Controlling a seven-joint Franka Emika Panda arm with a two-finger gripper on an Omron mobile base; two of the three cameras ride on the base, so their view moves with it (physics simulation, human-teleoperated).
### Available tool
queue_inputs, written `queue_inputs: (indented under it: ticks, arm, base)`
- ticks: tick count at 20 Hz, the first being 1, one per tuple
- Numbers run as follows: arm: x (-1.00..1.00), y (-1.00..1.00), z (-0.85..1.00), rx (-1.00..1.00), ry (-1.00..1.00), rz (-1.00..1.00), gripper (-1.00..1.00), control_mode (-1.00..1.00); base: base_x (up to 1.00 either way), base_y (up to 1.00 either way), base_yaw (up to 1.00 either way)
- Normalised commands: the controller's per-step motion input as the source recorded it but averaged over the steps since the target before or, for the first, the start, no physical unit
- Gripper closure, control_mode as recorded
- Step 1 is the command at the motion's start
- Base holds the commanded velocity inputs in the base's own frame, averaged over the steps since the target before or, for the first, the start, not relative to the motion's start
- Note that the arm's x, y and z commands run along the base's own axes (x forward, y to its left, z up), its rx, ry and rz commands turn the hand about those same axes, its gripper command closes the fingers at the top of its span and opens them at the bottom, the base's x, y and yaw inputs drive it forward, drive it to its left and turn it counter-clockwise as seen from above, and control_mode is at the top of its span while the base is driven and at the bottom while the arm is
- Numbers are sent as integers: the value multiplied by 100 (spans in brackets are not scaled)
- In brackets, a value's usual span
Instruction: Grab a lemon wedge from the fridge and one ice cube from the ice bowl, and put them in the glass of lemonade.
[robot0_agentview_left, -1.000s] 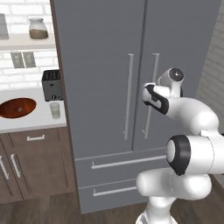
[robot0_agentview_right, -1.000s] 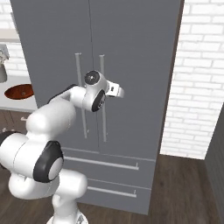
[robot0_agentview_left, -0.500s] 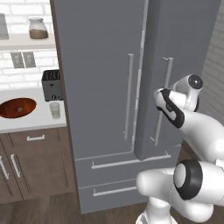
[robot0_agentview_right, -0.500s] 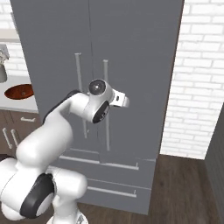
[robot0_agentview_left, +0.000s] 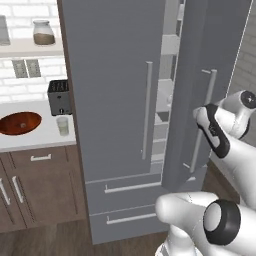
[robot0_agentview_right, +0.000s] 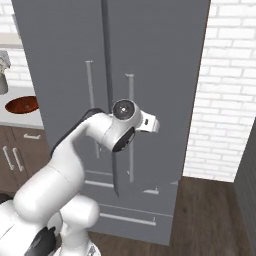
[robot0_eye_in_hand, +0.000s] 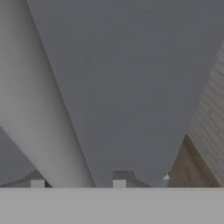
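ice bowl (robot0_agentview_left: 20, 123): sits on the worktop (robot0_agentview_left: 42, 141) at far left, well apart from the fridge; no cube can be made out in it.
glass of lemonade (robot0_agentview_left: 62, 126): stands on the worktop just in front of the toaster (robot0_agentview_left: 60, 96), between bowl and fridge.
fridge (robot0_agentview_left: 115, 100): left door shut; right door (robot0_agentview_left: 210, 65) swung partly out, leaving a narrow gap where pale shelves show.
lemon wedge: judged to be inside the fridge; too small or hidden to find through the gap.
gripper (robot0_agentview_left: 200, 111): at the right door handle (robot0_agentview_left: 202, 120), fingers seemingly around it; whether they clamp it or sit loosely apart I cannot tell.
risk, handle: fingers may slide off the thin bar as the door arc bends away.
risk, door: the opening looks too narrow; reaching in now could knock the arm against the door edge.
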Motion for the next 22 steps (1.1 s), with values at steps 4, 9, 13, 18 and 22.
queue_inputs:
  ticks: [4, 9, 13, 18, 22]
  arm:
    - [-28, -100, 6, 4, 0, -13, 100, -100]
    - [-37, -91, 1, 2, 0, -17, -100, -100]
    - [-35, -37, 9, 0, 0, -10, -100, -100]
    - [-67, 8, 55, -1, 0, -1, -100, -100]
    - [-82, 37, 96, -2, -1, 0, -100, -100]
  base:
    - [0, 0, 0]
    - [0, 0, 0]
    - [0, 0, 0]
    - [0, 0, 0]
    - [0, 0, 0]
